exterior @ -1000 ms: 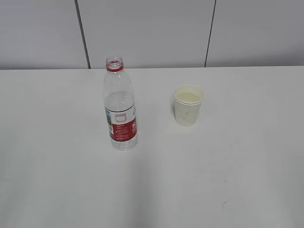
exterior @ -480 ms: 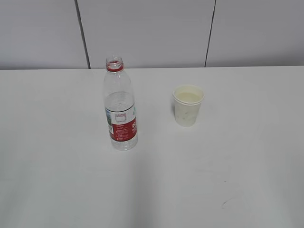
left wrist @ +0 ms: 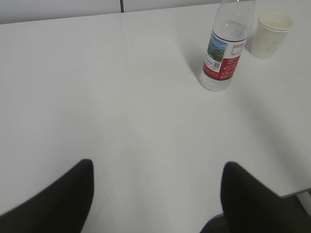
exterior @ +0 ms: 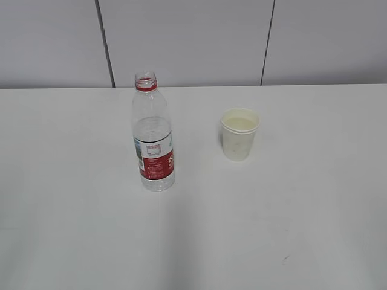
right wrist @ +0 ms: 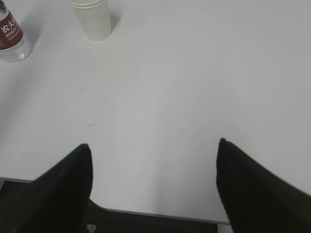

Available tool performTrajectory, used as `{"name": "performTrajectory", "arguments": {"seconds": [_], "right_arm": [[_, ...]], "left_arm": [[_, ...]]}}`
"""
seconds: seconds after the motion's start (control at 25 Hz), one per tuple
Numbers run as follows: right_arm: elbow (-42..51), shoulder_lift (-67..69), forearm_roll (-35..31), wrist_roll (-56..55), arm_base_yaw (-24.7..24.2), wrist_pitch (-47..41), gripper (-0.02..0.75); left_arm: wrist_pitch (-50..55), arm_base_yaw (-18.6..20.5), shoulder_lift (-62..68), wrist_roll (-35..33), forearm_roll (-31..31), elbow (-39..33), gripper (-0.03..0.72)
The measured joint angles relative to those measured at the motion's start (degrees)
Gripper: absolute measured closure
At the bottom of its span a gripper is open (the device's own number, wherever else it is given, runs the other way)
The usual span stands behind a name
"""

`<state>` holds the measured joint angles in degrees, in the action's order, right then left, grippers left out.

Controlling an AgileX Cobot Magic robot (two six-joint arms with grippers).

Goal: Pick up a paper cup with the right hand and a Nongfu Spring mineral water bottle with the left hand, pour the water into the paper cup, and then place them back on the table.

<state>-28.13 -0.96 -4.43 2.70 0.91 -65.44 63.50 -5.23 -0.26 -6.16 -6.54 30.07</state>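
Note:
The Nongfu Spring bottle (exterior: 153, 142) stands upright and uncapped on the white table (exterior: 91, 229), partly filled with water. It also shows in the left wrist view (left wrist: 224, 53) and at the top left of the right wrist view (right wrist: 10, 39). The paper cup (exterior: 239, 133) stands to its right with liquid inside; it shows in the left wrist view (left wrist: 271, 35) and the right wrist view (right wrist: 92, 18). My left gripper (left wrist: 158, 167) is open and empty, far from the bottle near the table's front. My right gripper (right wrist: 154, 145) is open and empty over the front edge. Neither arm shows in the exterior view.
A grey panelled wall (exterior: 193, 42) runs behind the table. A small dark scuff (exterior: 284, 260) marks the tabletop at the front right. The table's front edge (right wrist: 146, 212) shows in the right wrist view.
A faint shadow on the front right of the table has faded; the bottle and cup have not moved.

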Motion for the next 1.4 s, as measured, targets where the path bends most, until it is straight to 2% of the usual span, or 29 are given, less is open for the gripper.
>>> {"name": "performTrajectory", "arguments": {"seconds": [1.4], "right_arm": [[0.0, 0.0, -0.09, 0.0, 0.0, 0.0, 0.15]], "left_arm": [[0.0, 0.0, 0.0, 0.0, 0.11, 0.0, 0.188]]}}
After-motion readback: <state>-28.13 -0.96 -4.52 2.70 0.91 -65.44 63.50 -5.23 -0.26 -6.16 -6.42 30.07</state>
